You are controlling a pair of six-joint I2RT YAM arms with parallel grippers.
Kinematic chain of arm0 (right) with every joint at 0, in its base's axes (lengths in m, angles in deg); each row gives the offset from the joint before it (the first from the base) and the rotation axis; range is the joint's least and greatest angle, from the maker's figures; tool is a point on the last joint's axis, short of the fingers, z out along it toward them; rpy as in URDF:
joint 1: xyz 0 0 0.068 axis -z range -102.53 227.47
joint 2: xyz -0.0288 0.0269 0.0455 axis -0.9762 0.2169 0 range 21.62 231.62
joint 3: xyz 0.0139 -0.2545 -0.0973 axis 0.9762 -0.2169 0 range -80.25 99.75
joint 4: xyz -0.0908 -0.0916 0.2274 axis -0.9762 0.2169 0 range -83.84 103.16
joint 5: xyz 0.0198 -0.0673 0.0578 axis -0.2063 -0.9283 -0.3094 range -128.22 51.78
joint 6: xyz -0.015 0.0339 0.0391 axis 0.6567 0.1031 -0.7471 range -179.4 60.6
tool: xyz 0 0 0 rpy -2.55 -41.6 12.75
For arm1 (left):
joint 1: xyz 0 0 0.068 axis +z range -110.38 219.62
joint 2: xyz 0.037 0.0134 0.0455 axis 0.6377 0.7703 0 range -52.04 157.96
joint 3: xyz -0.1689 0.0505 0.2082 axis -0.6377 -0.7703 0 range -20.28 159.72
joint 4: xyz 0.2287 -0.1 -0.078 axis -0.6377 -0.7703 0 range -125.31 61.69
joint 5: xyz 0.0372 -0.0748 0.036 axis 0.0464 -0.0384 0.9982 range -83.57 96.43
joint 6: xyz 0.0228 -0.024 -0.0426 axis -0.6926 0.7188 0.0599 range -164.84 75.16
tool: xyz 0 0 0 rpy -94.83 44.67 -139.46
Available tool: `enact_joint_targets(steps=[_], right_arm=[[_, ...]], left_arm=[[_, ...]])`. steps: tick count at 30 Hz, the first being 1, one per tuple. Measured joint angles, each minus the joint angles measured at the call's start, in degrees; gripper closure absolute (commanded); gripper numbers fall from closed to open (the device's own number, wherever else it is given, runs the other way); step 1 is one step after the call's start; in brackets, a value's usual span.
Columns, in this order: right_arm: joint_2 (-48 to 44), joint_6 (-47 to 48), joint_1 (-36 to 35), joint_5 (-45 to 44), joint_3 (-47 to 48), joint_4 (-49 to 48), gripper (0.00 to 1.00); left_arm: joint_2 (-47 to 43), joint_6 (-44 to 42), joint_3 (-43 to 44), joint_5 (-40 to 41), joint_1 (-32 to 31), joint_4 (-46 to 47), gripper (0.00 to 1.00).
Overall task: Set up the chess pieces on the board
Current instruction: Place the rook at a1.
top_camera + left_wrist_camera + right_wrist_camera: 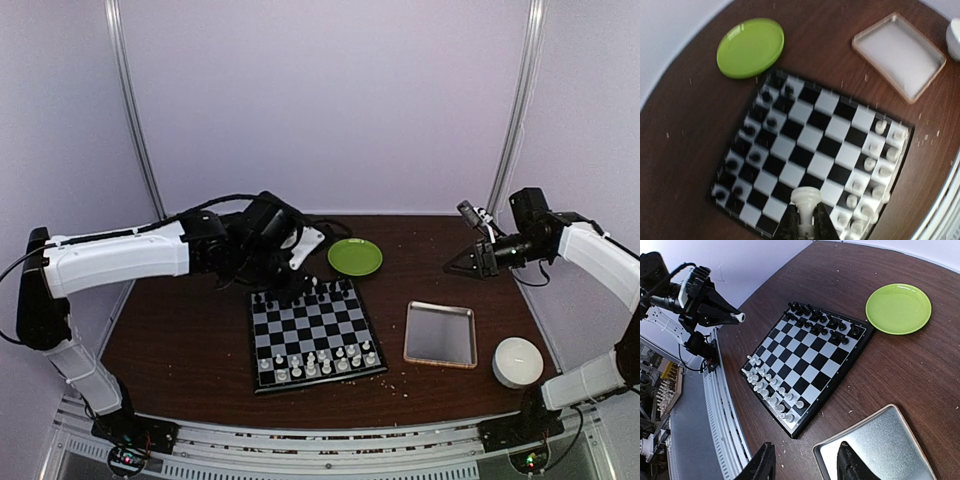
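— Where does the board (315, 325) lie?
— In the middle of the table (180, 340). The plate (355, 257) lies behind it, a little to the right.
— And on the right side?
— The tray (440, 335) lies beside the board, not touching it. The bowl (518, 362) is right of the tray, nearer to the front.
— The chess pieces (310, 362)?
— On the board's near rows. The other chessmen (305, 293) stand on its far rows.

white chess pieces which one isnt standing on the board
The white piece pinched in the left gripper, held above the board; the other white pieces stand on squares along one edge.
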Motion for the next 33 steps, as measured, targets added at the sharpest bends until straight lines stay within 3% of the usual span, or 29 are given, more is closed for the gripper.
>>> enact_joint_targets(steps=[5, 12, 21, 33], right_arm=[[0.0, 4.3, 0.0, -1.6, -0.3, 0.1, 0.59], [2.5, 7.6, 0.0, -2.2, -0.3, 1.2, 0.59], [3.2, 9.7, 0.0, -2.2, -0.3, 2.8, 0.59], [4.8, 11.6, 0.0, -2.2, -0.1, 4.7, 0.59]], left_arm=[[0.0, -0.3, 0.0, -7.6, 3.4, -18.1, 0.97], [-0.1, -1.2, -5.0, -19.1, 3.6, -30.3, 0.97], [2.2, -0.6, -7.8, -23.4, 3.6, -33.2, 0.97], [8.0, 3.0, -7.1, -21.0, 1.5, -30.5, 0.94]])
